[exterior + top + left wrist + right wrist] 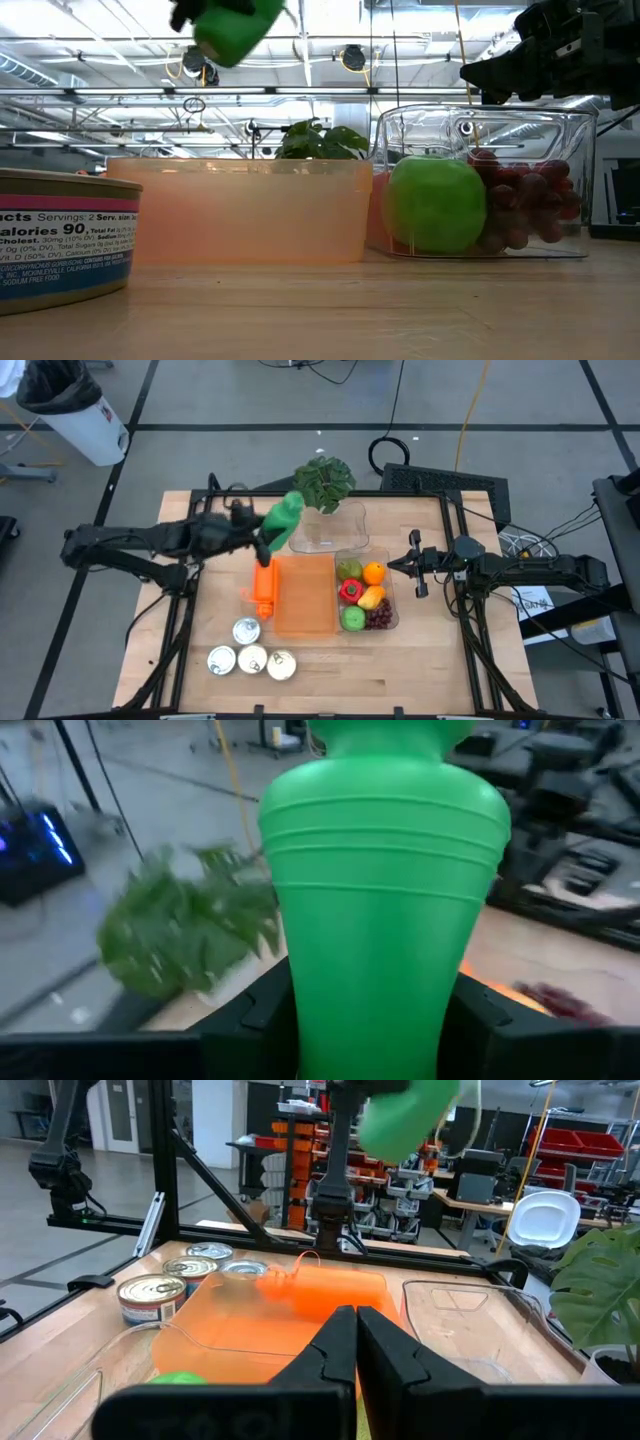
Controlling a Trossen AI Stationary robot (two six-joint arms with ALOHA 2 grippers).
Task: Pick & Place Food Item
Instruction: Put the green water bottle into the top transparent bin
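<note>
**Green bottle held aloft over the bins**

Your left gripper point(262, 536) is clamped around a green bottle point(283, 517), holding it in the air above the far end of the orange bin point(304, 596), near the empty clear container point(328, 527) and the leafy plant point(324, 480). An orange bottle point(263, 586) lies beside the orange bin. Your right gripper point(410, 563), fingers pressed together and empty, waits beside the clear fruit bin point(391, 598). Four cans point(251, 650) stand nearer the table's front edge.
</note>
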